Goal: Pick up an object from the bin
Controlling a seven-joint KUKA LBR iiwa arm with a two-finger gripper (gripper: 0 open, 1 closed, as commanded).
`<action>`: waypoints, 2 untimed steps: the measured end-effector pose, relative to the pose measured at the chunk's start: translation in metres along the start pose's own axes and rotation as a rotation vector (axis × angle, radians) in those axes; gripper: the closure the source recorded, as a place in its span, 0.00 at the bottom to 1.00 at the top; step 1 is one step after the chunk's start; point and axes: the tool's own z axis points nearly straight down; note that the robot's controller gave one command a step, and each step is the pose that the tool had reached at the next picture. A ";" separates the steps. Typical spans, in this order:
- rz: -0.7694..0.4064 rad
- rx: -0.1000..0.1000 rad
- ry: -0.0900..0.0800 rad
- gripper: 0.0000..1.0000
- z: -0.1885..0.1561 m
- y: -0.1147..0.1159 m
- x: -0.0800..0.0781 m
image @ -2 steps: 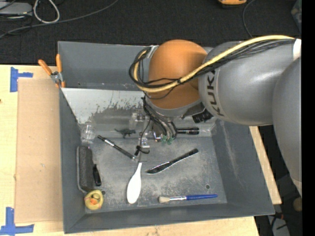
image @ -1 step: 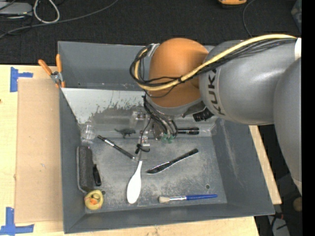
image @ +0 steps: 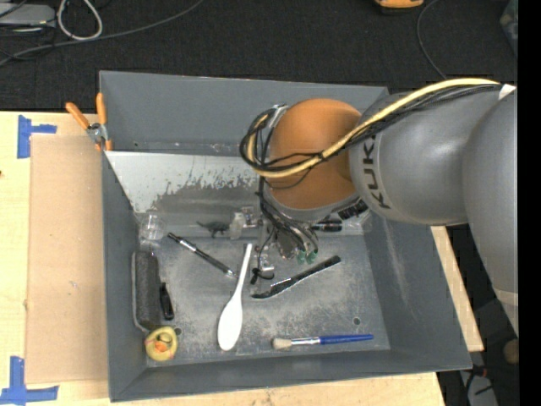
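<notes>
Against the left wall of the bin (image: 120,269) lies a long dark case (image: 145,290), with a small yellow round thing (image: 161,343) just below it. A thin black pen (image: 200,255) lies aslant on the floor a little further in. Next comes the white spoon (image: 237,293): its bowl is toward the near edge and its handle runs up and slightly rightward, so the long axis stands nearly upright in the camera view. The tip of that handle ends just beside the gripper (image: 268,265), on its left. The gripper hangs low over the middle of the floor under the arm's orange cover (image: 308,155). Whether it is released or clenched I cannot tell, since the wrist hides its working end, and nothing can be seen grasped in it. Just to its right and a little nearer lies a black utensil (image: 300,276), long and slender, slanting up to the right with its lower left end closest to the gripper. Well apart, along the near wall, rests a blue-handled brush (image: 325,341). In my judgement the pick turns on those two neighbours. The spoon handle lies to the left and the black utensil to the lower right, their axes crossing at an angle, so the wrist would need turning to suit whichever is taken.
</notes>
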 end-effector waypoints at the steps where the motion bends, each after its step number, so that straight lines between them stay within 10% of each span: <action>1: 0.007 0.000 -0.002 0.00 -0.001 -0.056 0.037; 2: -0.355 -0.003 0.002 0.00 0.019 -0.071 0.040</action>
